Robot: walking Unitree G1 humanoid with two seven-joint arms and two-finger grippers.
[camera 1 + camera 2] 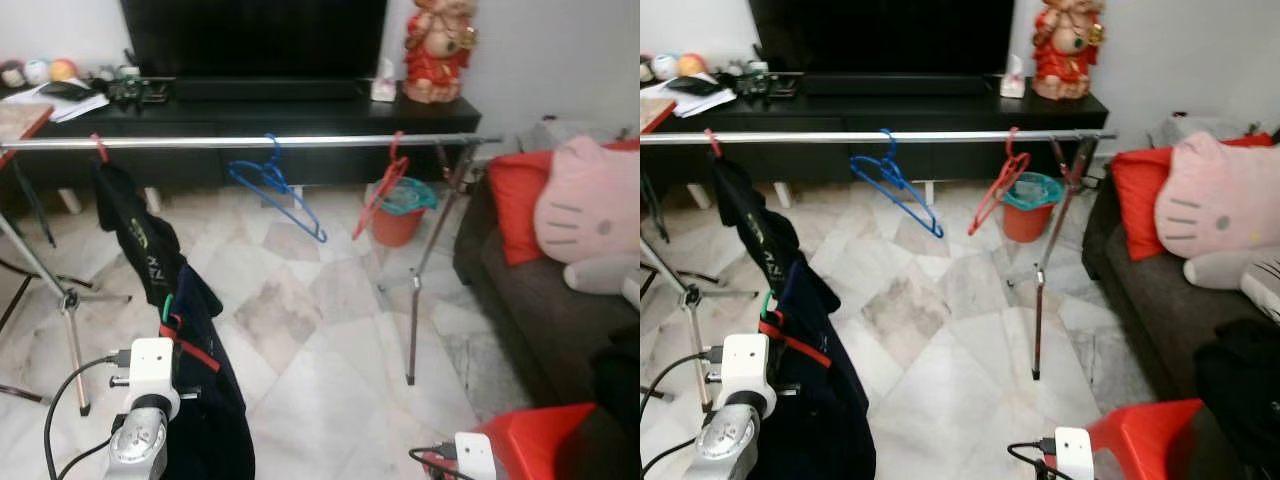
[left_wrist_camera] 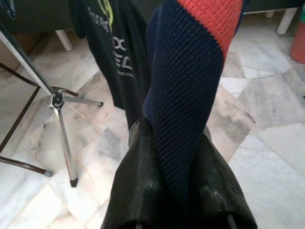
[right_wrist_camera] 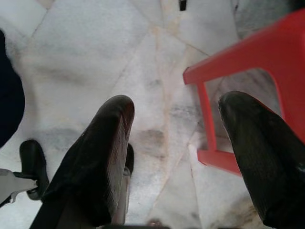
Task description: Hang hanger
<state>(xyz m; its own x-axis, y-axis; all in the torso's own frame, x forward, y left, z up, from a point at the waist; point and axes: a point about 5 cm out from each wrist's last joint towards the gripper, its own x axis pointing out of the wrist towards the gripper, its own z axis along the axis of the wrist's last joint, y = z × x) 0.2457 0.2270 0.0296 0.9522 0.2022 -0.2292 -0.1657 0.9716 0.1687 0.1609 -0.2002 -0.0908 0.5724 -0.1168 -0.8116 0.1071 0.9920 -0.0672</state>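
A silver clothes rail (image 1: 300, 142) spans the room on tripod stands. On it hang a black T-shirt (image 1: 140, 235) on a red hanger at the left, an empty blue hanger (image 1: 278, 190) in the middle and an empty red hanger (image 1: 382, 195) at the right. My left gripper (image 2: 174, 138) is shut on a navy garment with a red band (image 2: 190, 71), held low in front of the T-shirt. A green hanger hook (image 1: 167, 307) pokes out of the garment's top. My right gripper (image 3: 178, 107) is open over the floor beside a red stool (image 3: 248, 57).
A dark sofa (image 1: 530, 300) with a red cushion and a pink plush (image 1: 590, 205) stands at the right. An orange bucket (image 1: 398, 215) sits behind the rail's right stand (image 1: 425, 260). A black TV console (image 1: 250, 110) lines the back wall. The rack's left tripod foot (image 2: 59, 102) is close by.
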